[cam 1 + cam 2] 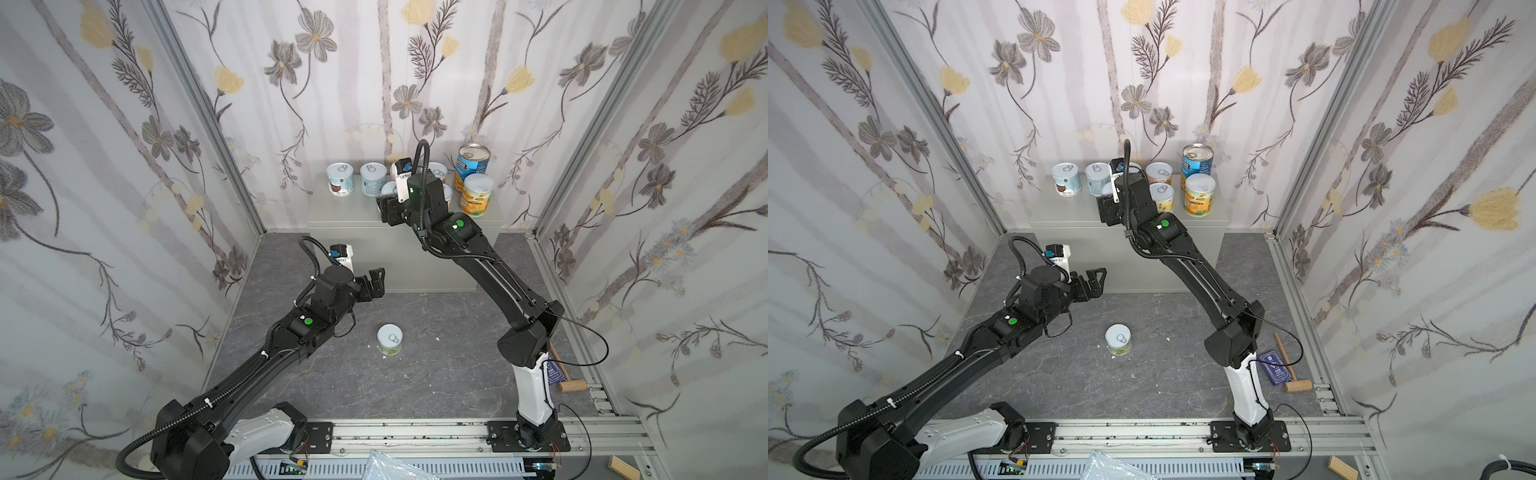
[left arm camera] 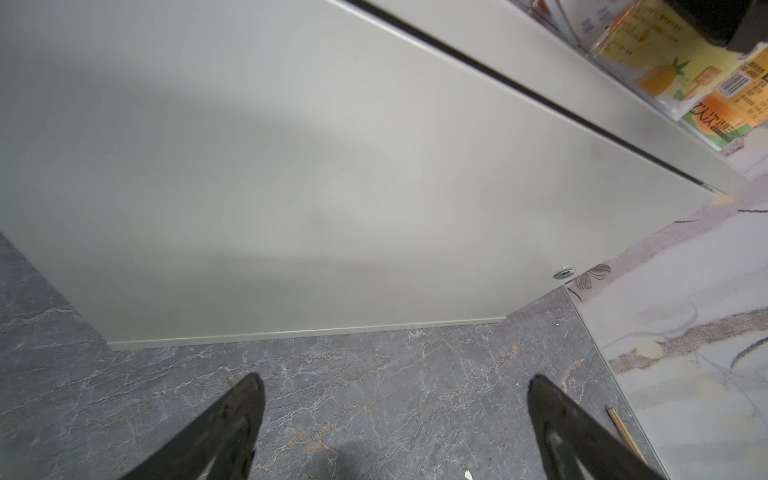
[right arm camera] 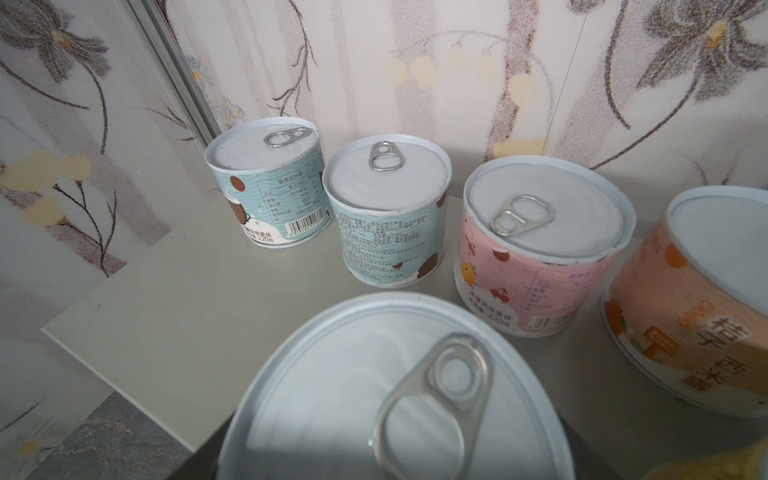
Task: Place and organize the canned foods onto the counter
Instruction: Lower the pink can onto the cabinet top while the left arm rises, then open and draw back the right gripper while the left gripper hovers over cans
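L tool open, R tool grips 1 can at counter w/ 7 more; 1 on floor.

Floral wallpaper with grey and yellow blossoms covers the three walls, joined at the corners by aluminium posts. The floor is dark grey with a marbled pattern, and a few small white scraps lie scattered on it. Near the right wall a small wooden mallet lies on the floor, its handle just beside a dark blue printed packet. Along the near edge runs a silver aluminium rail, with a slotted white cable duct below it. A crumpled clear plastic bag lies over the duct, and a slatted wooden piece lies at the near right corner.
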Motion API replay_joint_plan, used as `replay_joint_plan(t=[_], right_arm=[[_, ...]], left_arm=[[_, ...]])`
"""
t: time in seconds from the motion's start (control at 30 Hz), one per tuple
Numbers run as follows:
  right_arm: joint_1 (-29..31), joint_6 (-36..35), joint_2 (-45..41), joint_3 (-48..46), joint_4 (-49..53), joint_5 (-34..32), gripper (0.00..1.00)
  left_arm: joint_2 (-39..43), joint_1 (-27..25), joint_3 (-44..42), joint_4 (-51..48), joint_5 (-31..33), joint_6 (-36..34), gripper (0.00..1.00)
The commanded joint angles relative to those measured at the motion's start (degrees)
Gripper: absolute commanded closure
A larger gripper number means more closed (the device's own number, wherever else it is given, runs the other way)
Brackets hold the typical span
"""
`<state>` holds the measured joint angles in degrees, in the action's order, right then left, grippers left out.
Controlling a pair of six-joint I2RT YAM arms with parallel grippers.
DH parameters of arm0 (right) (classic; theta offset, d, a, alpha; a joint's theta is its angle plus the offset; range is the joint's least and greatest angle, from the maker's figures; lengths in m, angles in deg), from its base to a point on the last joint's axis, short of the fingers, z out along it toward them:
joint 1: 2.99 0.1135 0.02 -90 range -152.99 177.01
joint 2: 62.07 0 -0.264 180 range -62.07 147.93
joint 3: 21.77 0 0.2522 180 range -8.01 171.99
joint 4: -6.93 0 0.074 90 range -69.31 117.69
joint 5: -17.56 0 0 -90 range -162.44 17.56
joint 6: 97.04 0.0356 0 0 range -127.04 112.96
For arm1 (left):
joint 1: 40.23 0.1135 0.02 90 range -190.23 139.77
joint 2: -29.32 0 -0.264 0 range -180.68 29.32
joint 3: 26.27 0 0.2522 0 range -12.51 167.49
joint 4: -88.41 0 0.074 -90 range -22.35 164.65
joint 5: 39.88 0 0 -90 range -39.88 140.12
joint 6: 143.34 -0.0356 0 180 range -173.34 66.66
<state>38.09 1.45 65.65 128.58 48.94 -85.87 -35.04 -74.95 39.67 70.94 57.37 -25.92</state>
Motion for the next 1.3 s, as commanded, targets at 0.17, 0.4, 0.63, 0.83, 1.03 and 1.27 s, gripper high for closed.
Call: replay_joint_plan(t=[0.17,0.4,0.63,0.83,1.03,1.27], right_arm=[[-0.3,0.2,0.9,0.5,-3.3,-0.7,0.26],[-0.3,0.3,0.6,0.5,-4.3,-0.3,0.20],[-0.5,0.2,0.5,0.5,-4.8,-1.5,0.18],[-0.4,-1.0,-2.2,0.5,-5.7,1.3,0.17],[0.8,-3.7,-6.1,0.2,-6.4,1.9,0.15],[2.7,-6.4,-17.0,-11.5,-11.7,0.4,0.13]], left_arm=[[-0.8,0.1,0.9,1.1,-0.5,0.4,0.00],[-0.9,0.1,0.8,1.0,-0.4,0.3,0.00],[-1.6,0.2,1.3,1.0,-0.5,0.1,0.00],[-2.1,0.2,3.0,-0.8,-0.8,-1.2,0.00],[-3.1,0.1,6.0,-1.5,-3.0,-5.5,0.00],[-11.7,0.2,19.6,-4.1,-7.4,-16.3,0.05]])
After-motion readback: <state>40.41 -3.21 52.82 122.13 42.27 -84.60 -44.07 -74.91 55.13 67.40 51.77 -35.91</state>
